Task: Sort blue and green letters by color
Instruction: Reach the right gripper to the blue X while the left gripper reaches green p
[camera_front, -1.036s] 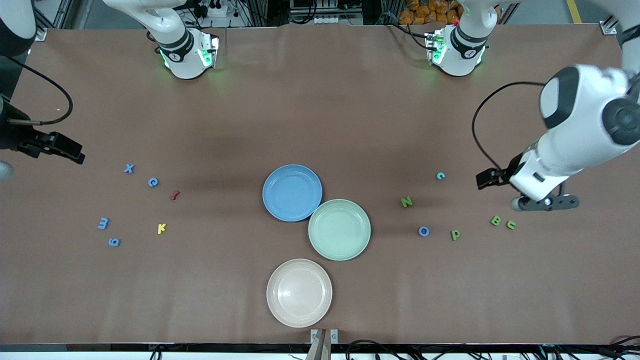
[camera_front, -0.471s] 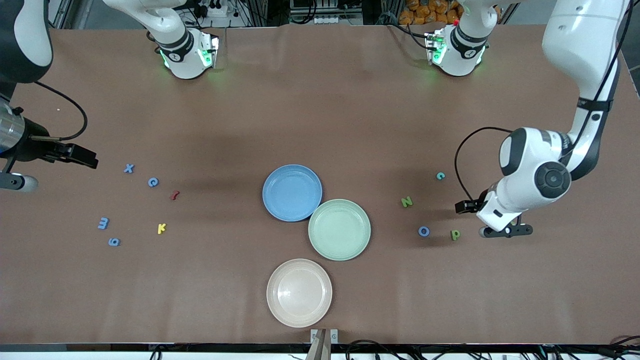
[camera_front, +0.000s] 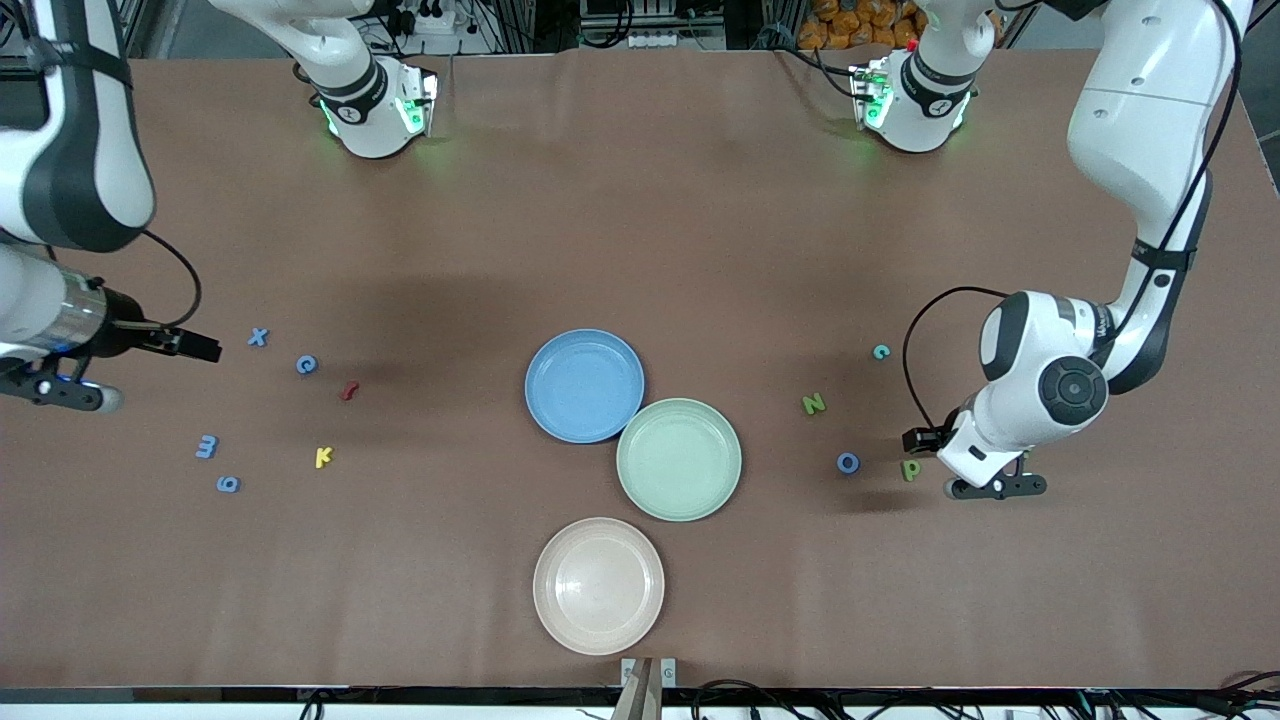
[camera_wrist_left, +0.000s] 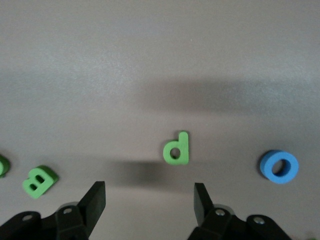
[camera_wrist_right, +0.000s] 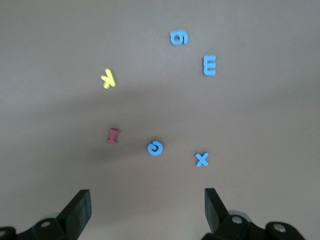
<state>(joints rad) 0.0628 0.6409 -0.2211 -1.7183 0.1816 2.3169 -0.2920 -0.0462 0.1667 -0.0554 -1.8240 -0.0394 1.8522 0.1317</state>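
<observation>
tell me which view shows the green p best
The left wrist view: the green P lies large and unobstructed just ahead of the left gripper. The front view shows it tiny beside the arm; the right wrist view misses it.

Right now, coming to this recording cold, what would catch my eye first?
Three plates cluster mid-table: a blue plate, a pale green plate touching it, and a cream plate nearest the front camera. Tiny letters are scattered toward both ends. The left gripper hangs open over the table beside the green P and blue O; the right gripper hovers open near the blue X.
</observation>
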